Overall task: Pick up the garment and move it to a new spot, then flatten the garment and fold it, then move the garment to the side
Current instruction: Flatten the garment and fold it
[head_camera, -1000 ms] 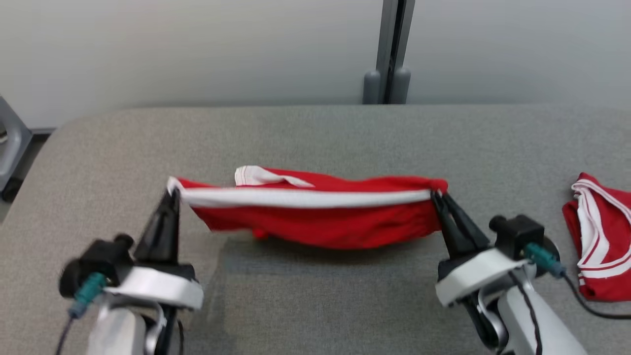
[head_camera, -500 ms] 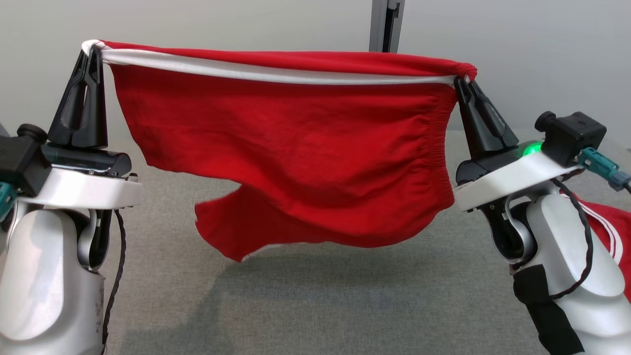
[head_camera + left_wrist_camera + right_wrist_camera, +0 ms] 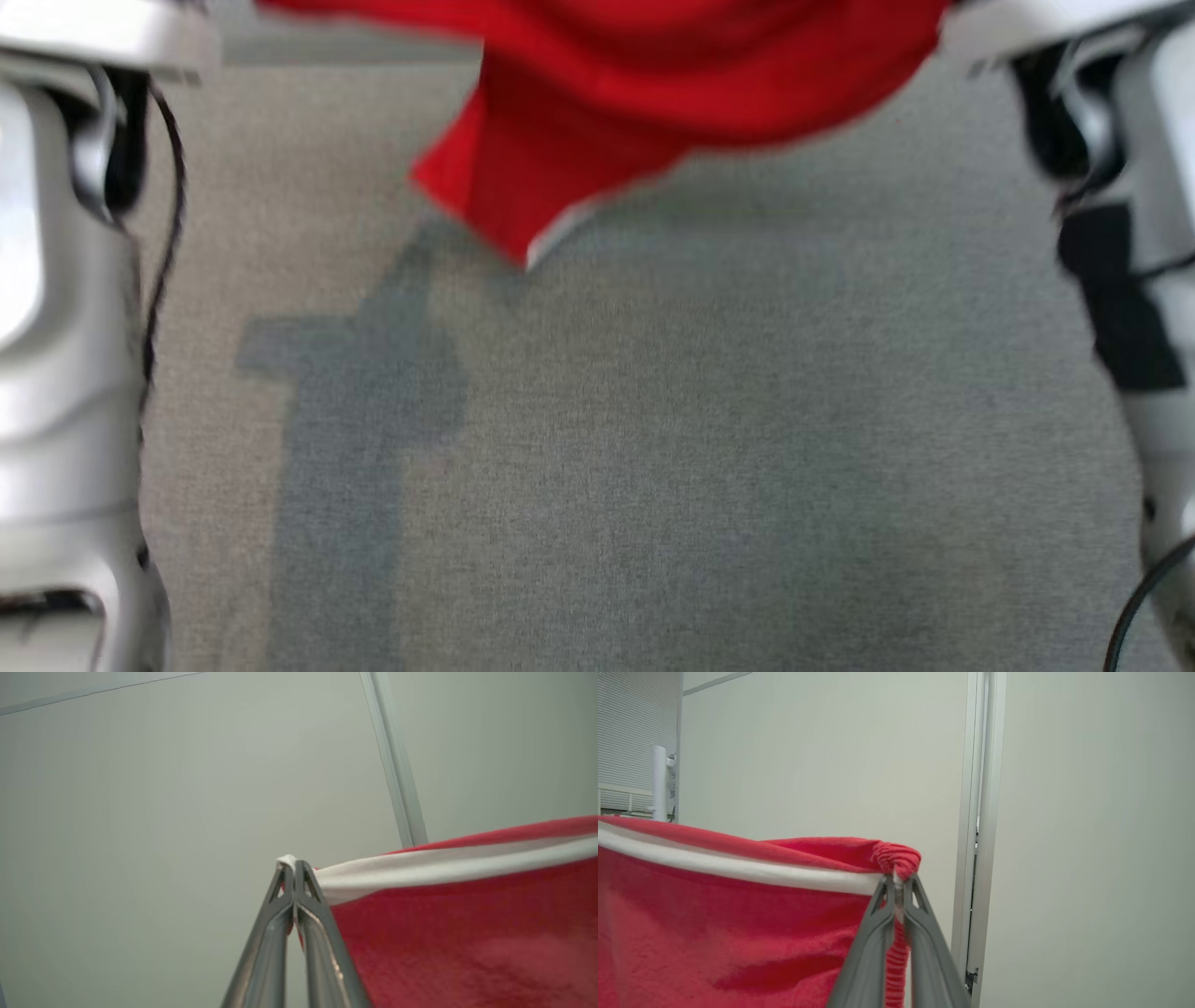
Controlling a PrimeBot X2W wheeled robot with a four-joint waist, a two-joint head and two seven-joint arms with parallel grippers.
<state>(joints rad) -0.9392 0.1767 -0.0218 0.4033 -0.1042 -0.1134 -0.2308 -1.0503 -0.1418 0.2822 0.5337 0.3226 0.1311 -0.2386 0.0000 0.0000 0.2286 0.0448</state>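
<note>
Limp, light red cloth garment (image 3: 672,84) sags above the grey tabletop (image 3: 700,467). The left claw (image 3: 293,868) and right claw (image 3: 896,882) pinch the ends of its white side stripe, a sound hold.

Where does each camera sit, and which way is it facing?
Head view: on the head, looking down at the grey table; left arm and right arm at the sides, red garment hanging above.
Left wrist view: on that wrist, facing the wall; left gripper pinches the garment's white band.
Right wrist view: same, facing the wall; right gripper pinches the band's other end.
Both wrist views share band and wall.
</note>
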